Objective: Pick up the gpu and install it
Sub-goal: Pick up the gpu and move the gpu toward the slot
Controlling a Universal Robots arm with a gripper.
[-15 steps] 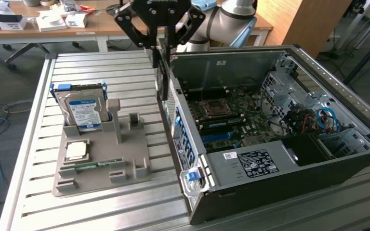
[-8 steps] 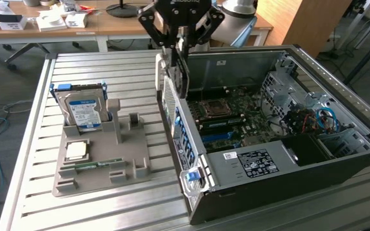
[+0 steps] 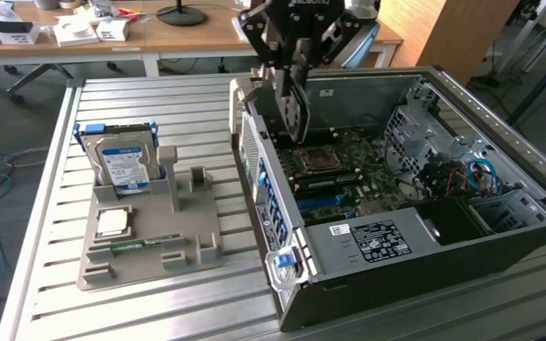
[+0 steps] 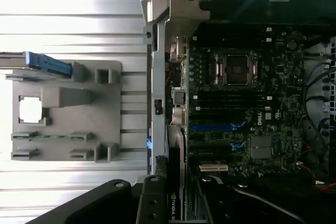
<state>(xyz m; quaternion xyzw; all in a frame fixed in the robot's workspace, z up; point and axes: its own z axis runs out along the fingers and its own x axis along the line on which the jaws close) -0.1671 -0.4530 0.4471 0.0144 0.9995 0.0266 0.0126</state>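
My gripper [image 3: 294,67] hangs over the open computer case [image 3: 500,220], shut on the gpu [image 3: 292,106]. The gpu is a thin dark card held on edge, hanging down from the fingers well above the motherboard [image 3: 349,163], close to the case's rear wall at the exterior view's left. In the wrist view the gpu [image 4: 176,171] appears edge-on between the black fingers of the gripper [image 4: 178,203], beside the blue expansion slots [image 4: 212,128] of the motherboard [image 4: 247,108]. The card's lower edge does not touch a slot.
To the exterior view's left of the case, a grey holder [image 3: 150,234] on the slatted metal table [image 3: 159,99] carries a blue-labelled hard drive [image 3: 123,162], a processor chip [image 3: 114,222] and a green memory stick [image 3: 145,243]. Cables [image 3: 472,177] lie inside the case. Desks stand behind.
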